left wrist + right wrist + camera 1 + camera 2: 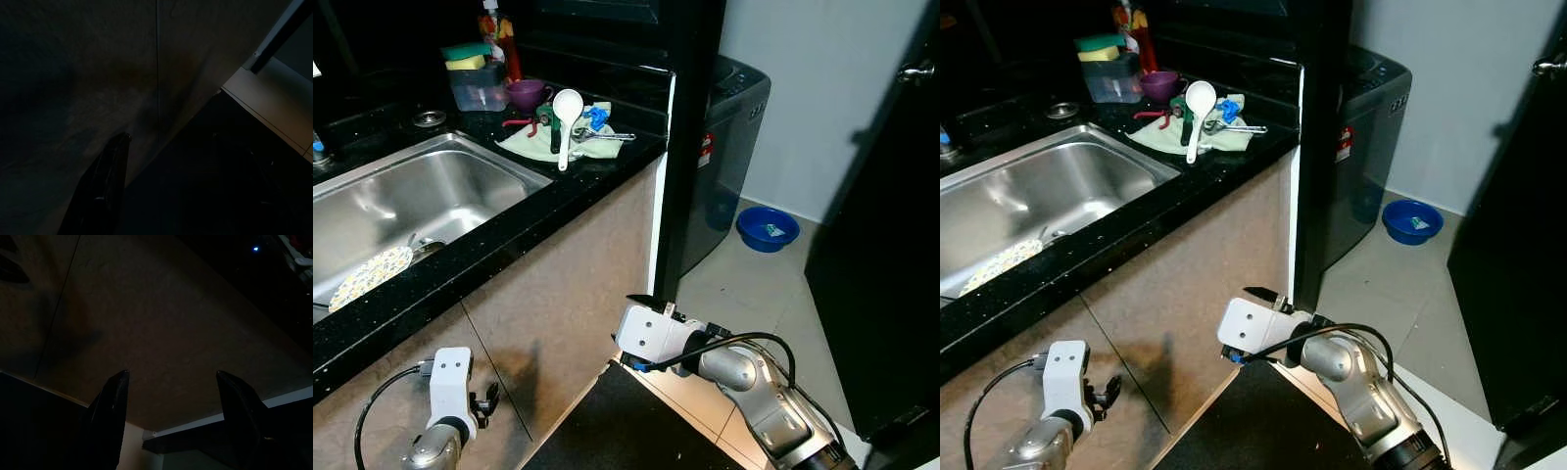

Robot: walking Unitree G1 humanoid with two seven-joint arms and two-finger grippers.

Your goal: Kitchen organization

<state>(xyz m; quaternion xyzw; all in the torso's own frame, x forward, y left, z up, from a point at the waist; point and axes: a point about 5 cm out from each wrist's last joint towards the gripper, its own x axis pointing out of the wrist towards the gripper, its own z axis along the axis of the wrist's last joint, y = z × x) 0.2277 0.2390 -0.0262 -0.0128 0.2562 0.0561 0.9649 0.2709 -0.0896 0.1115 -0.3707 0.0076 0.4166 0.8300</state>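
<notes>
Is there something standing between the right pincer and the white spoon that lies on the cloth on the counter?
No. The right pincer hangs before the cabinet front, about level with the counter's black edge. The white spoon lies on the green cloth, and nothing stands between them.

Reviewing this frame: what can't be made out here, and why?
- Left gripper: left wrist view too dark; one finger shows faintly.
- Plate in the sink: partly hidden by the counter edge.
- Items on the cloth: too small to identify beyond a white spoon.
- Blue basin: contents too small.
</notes>
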